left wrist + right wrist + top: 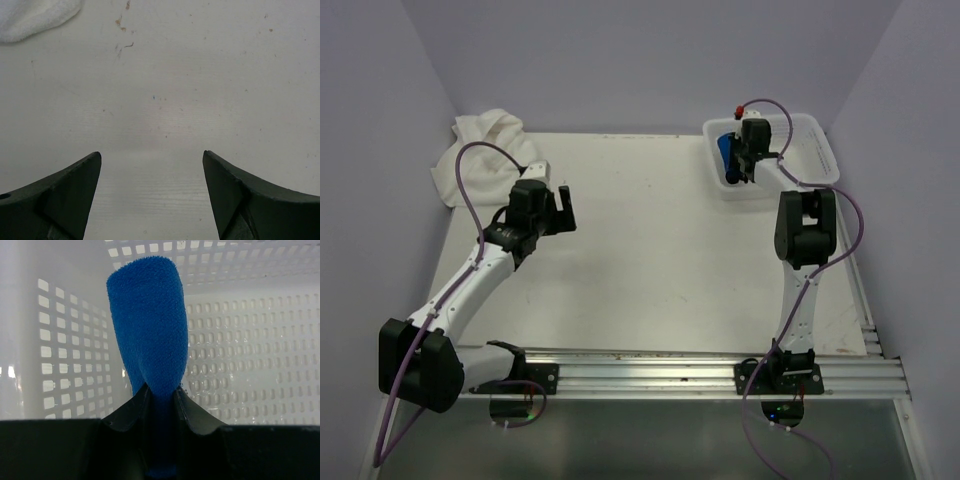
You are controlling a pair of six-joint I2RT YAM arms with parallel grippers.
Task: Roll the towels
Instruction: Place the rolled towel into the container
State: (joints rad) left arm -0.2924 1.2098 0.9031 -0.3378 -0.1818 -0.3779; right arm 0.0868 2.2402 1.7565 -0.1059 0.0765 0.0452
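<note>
A small bright blue towel (147,325), rolled into a thick tube, is pinched between the jaws of my right gripper (160,388), which is shut on it inside the white perforated basket (240,355). From above, the blue towel (725,153) shows at the basket's left end under the right gripper (748,170). The large white towel (485,150) lies crumpled at the table's far left corner. My left gripper (563,212) hovers open over bare table, just right of the white towel (35,17), nothing between its fingers (75,190).
The white basket (815,150) stands at the table's far right corner. Purple walls close in on the left, back and right. A metal rail (700,375) with both arm bases runs along the near edge.
</note>
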